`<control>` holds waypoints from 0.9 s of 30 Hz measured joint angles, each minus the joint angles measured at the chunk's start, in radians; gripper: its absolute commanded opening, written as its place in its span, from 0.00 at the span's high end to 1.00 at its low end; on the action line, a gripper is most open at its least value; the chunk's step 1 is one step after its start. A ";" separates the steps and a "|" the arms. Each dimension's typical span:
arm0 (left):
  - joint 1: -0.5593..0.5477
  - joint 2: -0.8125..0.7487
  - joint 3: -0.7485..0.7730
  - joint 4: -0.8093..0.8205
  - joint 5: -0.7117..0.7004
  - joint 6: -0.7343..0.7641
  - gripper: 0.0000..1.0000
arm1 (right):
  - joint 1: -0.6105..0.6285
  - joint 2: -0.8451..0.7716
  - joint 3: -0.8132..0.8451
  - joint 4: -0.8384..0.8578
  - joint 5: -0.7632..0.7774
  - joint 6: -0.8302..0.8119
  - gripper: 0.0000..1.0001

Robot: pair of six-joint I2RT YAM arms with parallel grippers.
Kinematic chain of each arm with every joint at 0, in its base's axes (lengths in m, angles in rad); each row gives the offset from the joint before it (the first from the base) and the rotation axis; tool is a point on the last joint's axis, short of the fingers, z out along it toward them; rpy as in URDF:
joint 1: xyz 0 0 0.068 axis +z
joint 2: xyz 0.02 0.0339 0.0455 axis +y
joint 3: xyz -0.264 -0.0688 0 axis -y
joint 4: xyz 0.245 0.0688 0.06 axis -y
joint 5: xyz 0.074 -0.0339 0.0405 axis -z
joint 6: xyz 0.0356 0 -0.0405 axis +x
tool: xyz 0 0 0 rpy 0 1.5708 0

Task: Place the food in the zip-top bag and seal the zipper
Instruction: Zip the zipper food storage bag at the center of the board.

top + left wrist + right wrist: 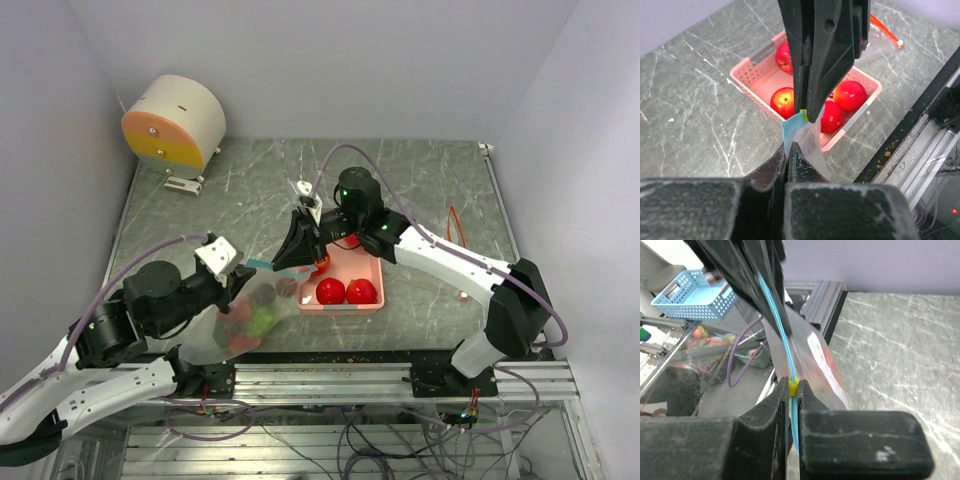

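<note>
The clear zip-top bag (pixel 245 325) hangs near the table's front edge, with green and red food (pixel 262 320) inside it. Its blue zipper strip (pixel 268 266) is stretched between both grippers. My left gripper (pixel 790 150) is shut on the strip's end (pixel 792 125). My right gripper (pixel 794 390) is shut on the yellow slider (pixel 794 386), close to the left one. To the right of them sits a pink tray (pixel 747 75) with several red apple-like balls (pixel 783 101) in it; the tray (pixel 345 305) and balls (pixel 331 291) also show in the top view.
A round white and orange device (pixel 175 122) stands at the back left. A thin orange-edged clear bag (pixel 885 30) lies on the table right of the tray. The metal front rail (pixel 340 375) runs along the near edge. A blue basket (pixel 695 297) sits off the table.
</note>
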 measured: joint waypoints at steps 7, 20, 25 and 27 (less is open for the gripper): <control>0.000 -0.060 0.047 -0.038 -0.048 -0.002 0.93 | -0.054 0.000 -0.066 -0.005 -0.053 -0.066 0.99; 0.000 -0.106 0.074 -0.097 -0.152 -0.011 0.93 | -0.104 -0.002 -0.145 -0.060 -0.066 -0.180 1.00; 0.000 -0.125 0.107 -0.110 -0.190 -0.017 0.93 | -0.147 -0.002 -0.171 -0.089 -0.066 -0.213 1.00; 0.000 -0.133 0.113 -0.114 -0.203 -0.018 0.93 | -0.160 -0.001 -0.175 -0.101 -0.066 -0.222 1.00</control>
